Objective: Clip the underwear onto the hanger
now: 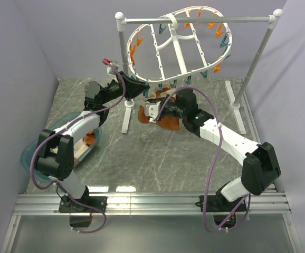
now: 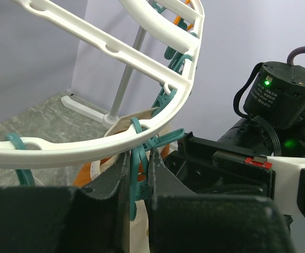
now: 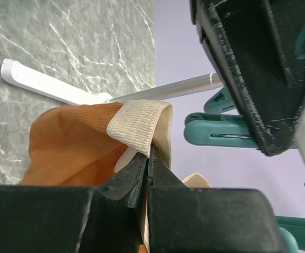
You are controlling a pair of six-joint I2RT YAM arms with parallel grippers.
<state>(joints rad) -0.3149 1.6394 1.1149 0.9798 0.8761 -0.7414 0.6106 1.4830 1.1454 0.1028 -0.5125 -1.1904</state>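
The white oval hanger (image 1: 179,45) hangs from the pole, ringed by teal and orange clothespins. My left gripper (image 1: 135,87) is at its near rim (image 2: 89,145). In the left wrist view my left gripper (image 2: 139,168) is shut on the handles of a teal clothespin (image 2: 138,158) hanging from that rim. My right gripper (image 1: 153,109) holds the rust-orange underwear (image 1: 165,120) up just below that clothespin. In the right wrist view my right gripper (image 3: 148,155) is shut on the underwear's cream waistband (image 3: 139,122), next to the teal clothespin (image 3: 221,132). The orange fabric (image 3: 68,142) hangs below.
The grey-white pole stand (image 1: 194,20) carries the hanger; its feet (image 1: 126,118) (image 1: 236,103) rest on the marble table. A teal basin (image 1: 34,155) with white-and-orange garments sits at the left, under the left arm. Side walls close in on both sides.
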